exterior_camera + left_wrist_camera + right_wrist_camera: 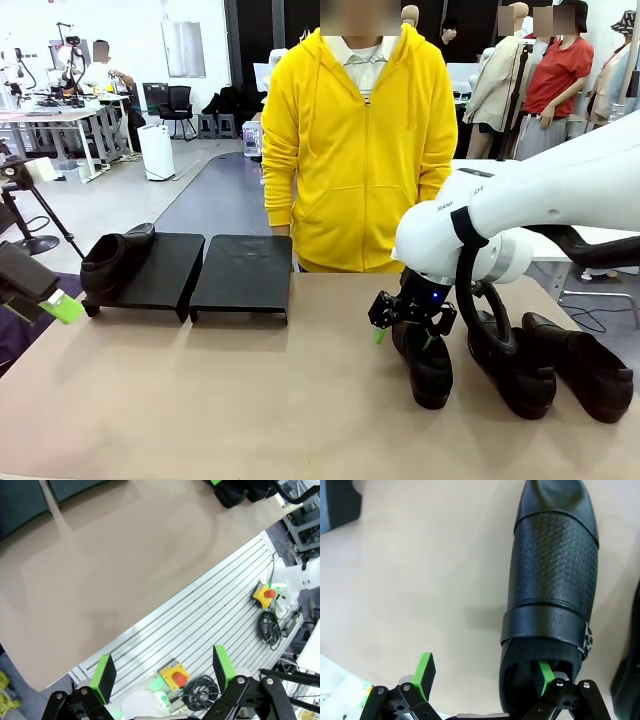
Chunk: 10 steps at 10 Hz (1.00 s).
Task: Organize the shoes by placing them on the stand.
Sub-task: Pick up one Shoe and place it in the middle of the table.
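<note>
One black shoe [115,258] lies on the left tray of the black stand [243,278]. Three more shoes stand on the table at the right [428,365], [512,368], [582,368]. My right gripper [403,335] is down on the leftmost of these three and is open. In the right wrist view, one green pad [545,676] sits inside that shoe's [554,580] opening and the other pad [425,672] stays outside its side wall. My left gripper [45,295] hangs open and holds nothing at the table's left edge, off the tabletop [163,672].
A person in a yellow hoodie [358,140] stands at the far side behind the stand. The right tray is bare. Bare tabletop [220,390] stretches between the stand and the shoes. Below the left gripper are a slatted metal base [210,615] and yellow stop buttons [174,675].
</note>
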Each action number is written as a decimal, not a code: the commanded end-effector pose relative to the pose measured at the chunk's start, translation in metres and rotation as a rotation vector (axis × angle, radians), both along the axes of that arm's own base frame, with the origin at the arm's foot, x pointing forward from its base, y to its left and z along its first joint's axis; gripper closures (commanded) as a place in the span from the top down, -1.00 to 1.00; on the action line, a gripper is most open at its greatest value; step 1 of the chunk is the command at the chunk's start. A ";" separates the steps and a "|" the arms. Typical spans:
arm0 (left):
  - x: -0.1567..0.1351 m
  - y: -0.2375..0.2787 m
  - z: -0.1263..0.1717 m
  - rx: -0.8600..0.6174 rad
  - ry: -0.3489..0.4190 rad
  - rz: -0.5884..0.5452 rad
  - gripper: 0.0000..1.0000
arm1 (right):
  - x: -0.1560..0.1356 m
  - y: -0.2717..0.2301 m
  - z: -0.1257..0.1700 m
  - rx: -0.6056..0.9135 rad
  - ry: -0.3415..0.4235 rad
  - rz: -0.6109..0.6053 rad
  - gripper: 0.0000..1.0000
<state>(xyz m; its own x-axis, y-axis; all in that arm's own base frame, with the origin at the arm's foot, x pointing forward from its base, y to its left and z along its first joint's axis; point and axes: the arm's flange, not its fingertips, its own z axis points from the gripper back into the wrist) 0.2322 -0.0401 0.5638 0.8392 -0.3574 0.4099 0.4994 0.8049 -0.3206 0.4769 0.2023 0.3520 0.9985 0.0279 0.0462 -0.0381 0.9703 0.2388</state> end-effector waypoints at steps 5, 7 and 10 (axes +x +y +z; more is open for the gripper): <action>0.000 0.002 -0.001 0.006 -0.009 0.000 1.00 | 0.009 0.018 -0.001 -0.109 -0.042 -0.020 -1.00; 0.000 0.002 -0.001 0.006 -0.009 0.000 1.00 | 0.009 0.018 0.000 -0.130 -0.034 -0.025 -1.00; 0.000 0.002 -0.001 0.006 -0.009 0.000 1.00 | 0.010 0.021 -0.001 -0.164 -0.023 -0.014 -1.00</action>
